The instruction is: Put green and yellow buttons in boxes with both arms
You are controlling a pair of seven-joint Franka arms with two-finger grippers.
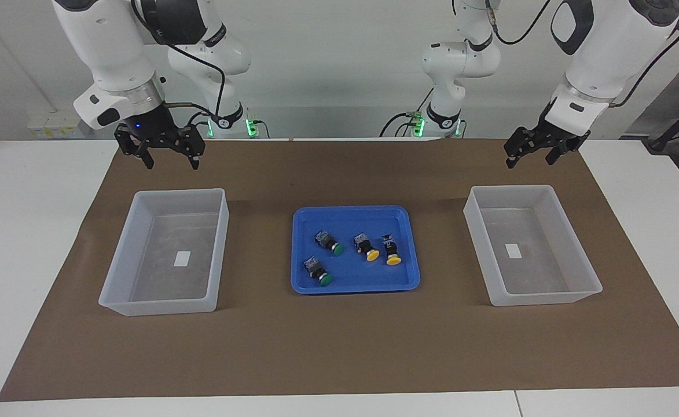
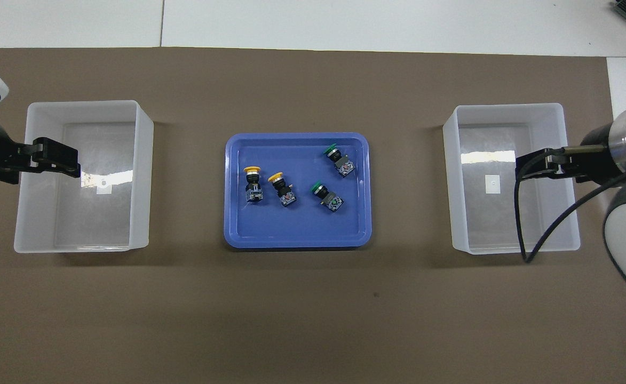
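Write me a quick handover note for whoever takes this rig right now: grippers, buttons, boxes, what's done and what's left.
Left gripper: open, holding nothing, raised near the box at the left arm's end.
Right gripper: open, holding nothing, raised near the box at the right arm's end.
All four buttons lie in the blue tray between the boxes: two green buttons toward the right arm's end, two yellow buttons toward the left arm's end.
Done: nothing; neither box holds a button.
Left: all four buttons to be picked and placed.

Two high views, one straight down and one facing the arms, sharing the blue tray [image 1: 355,285].
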